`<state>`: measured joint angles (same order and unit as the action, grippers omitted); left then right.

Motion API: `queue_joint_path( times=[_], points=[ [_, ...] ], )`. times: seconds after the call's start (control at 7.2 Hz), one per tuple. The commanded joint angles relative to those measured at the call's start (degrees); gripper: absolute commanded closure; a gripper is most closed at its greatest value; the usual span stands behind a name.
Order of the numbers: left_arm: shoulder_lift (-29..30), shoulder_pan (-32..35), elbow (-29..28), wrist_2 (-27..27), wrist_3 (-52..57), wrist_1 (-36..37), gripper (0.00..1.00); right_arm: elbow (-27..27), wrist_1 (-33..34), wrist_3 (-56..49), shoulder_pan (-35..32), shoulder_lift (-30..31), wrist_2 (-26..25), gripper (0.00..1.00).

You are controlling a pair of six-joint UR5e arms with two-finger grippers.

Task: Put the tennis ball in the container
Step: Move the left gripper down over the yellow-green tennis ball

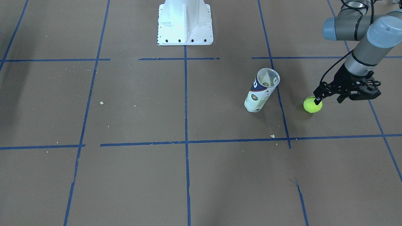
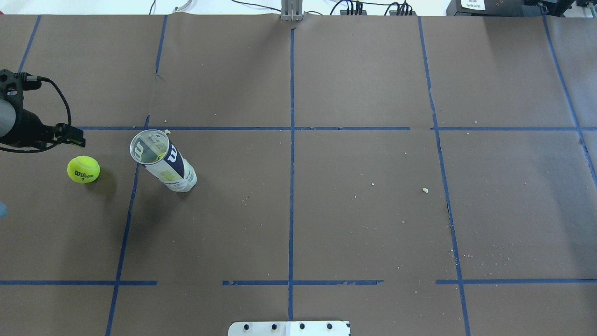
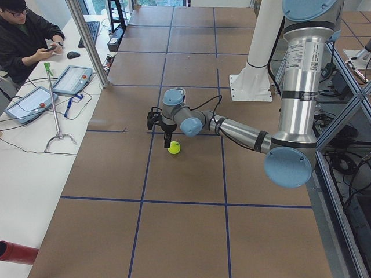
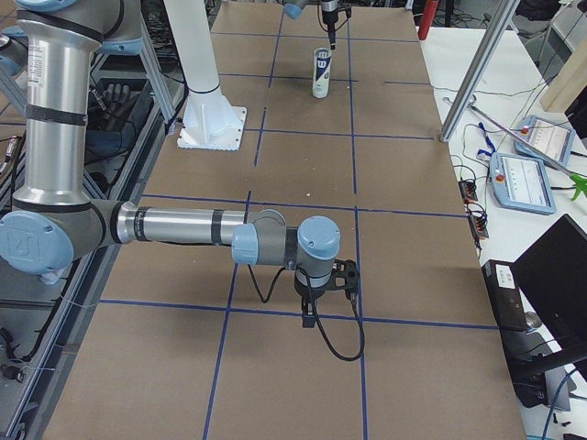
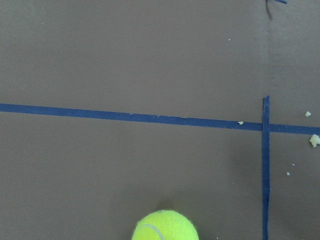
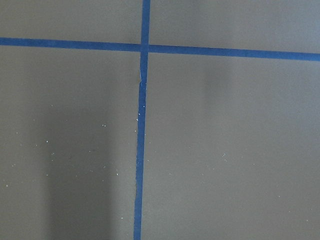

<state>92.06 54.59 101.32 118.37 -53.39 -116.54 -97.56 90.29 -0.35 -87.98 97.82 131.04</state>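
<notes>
Left gripper (image 1: 328, 100) is held just over the tennis ball (image 1: 312, 105), with jaws seemingly spread and empty. The approach is judged the step in hand, and lowering around the ball and closing is called for next. The ball rests on the tabletop (image 1: 220, 175). The container (image 1: 261, 91) stands upright nearby, mouth open, and a snug fit is expected. Only a tape line (image 1: 283, 119) is seen between them. The right gripper (image 4: 309, 316) is parked well apart; it is spread.

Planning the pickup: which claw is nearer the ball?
Left. The left claw hangs just beside the ball, slightly above it; the right claw is far off on the opposite side.
</notes>
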Motion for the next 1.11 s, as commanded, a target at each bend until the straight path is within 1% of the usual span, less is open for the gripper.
queue_joint_path(
  times=[0.0,0.28,0.42,0.97],
  points=[
    [-0.04,-3.07,-2.44,-2.51,-1.18,-2.11,0.0,0.0,0.06,0.0,0.0,0.0,0.0,0.0],
    [-0.04,-4.49,-5.77,-2.62,-1.28,-5.79,0.0,0.0,0.07,0.0,0.0,0.0,0.0,0.0],
    [-0.04,-5.01,-6.4,-2.62,-1.36,-6.15,0.0,0.0,-0.02,0.0,0.0,0.0,0.0,0.0],
    [0.14,-5.2,-6.4,-2.09,-0.75,-6.33,0.0,0.0,0.07,0.0,0.0,0.0,0.0,0.0]
  ],
)
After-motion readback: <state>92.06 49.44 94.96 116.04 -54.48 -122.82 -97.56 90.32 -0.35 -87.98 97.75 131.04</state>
